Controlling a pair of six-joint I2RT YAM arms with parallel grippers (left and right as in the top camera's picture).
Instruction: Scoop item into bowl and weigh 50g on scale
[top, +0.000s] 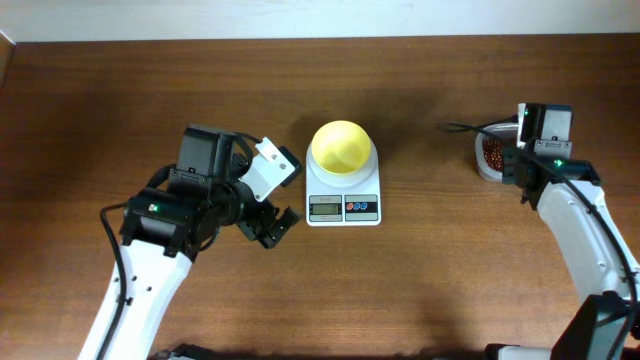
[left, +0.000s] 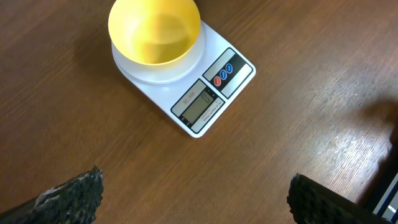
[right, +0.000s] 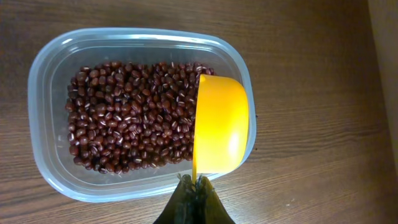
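Note:
A pale yellow bowl (top: 341, 147) (left: 154, 29) stands empty on the white scale (top: 343, 203) (left: 216, 91) at the table's middle. My left gripper (top: 277, 196) (left: 196, 196) hovers open just left of the scale, nothing between its fingertips. At the far right, small reddish-brown beans (right: 134, 115) (top: 492, 152) fill a clear tub (right: 47, 156) (top: 483, 169). My right gripper (right: 196, 182) is shut on the thin handle of a darker yellow scoop (right: 221, 123), which is turned on its side over the tub's right end, its rounded back facing the camera. The right arm hides that gripper from overhead.
Brown wooden tabletop (top: 430, 290) all round. A pale wall strip runs along the far edge (top: 320, 18). The left arm's white body (top: 140, 290) lies at the front left, the right arm's (top: 590, 240) at the front right. A cable (top: 462, 126) runs by the tub.

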